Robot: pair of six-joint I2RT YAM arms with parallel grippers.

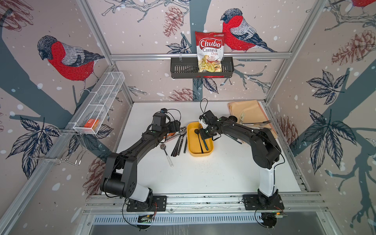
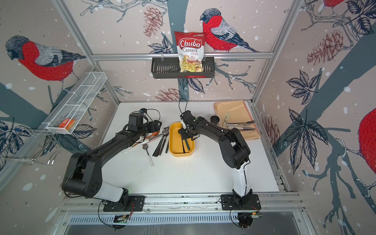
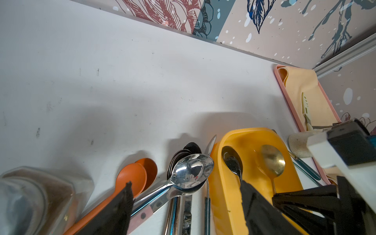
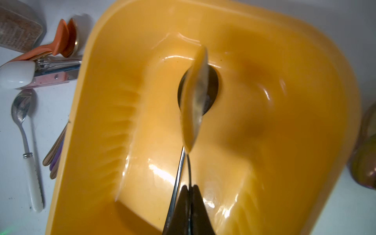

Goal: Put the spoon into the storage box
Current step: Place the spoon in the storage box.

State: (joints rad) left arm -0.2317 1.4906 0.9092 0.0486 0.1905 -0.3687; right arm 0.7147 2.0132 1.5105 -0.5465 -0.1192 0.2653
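The yellow storage box [image 1: 192, 145] [image 2: 174, 145] lies mid-table. My right gripper [image 4: 189, 186] hangs over it, shut on the thin handle of a gold-bowled spoon [image 4: 194, 101] [image 3: 272, 160]. That bowl is turned on edge, just above the box floor [image 4: 126, 105]. A dark spoon [image 3: 232, 160] [image 1: 197, 132] lies flat in the box beneath it. My left gripper [image 3: 186, 183] is open above the cutlery pile left of the box. Its fingers [image 3: 124, 201] straddle a shiny steel spoon [image 3: 191, 168] without touching it.
Orange spoons [image 3: 132, 177], dark utensils [image 1: 179, 142] and a white-handled spoon [image 1: 165, 151] lie left of the box. A jar [image 3: 30, 199] stands by them. A tan cloth [image 1: 248, 110] with a fork [image 1: 262, 122] is back right. A black basket [image 1: 183, 70] and a wire basket [image 1: 99, 105] hang on the walls.
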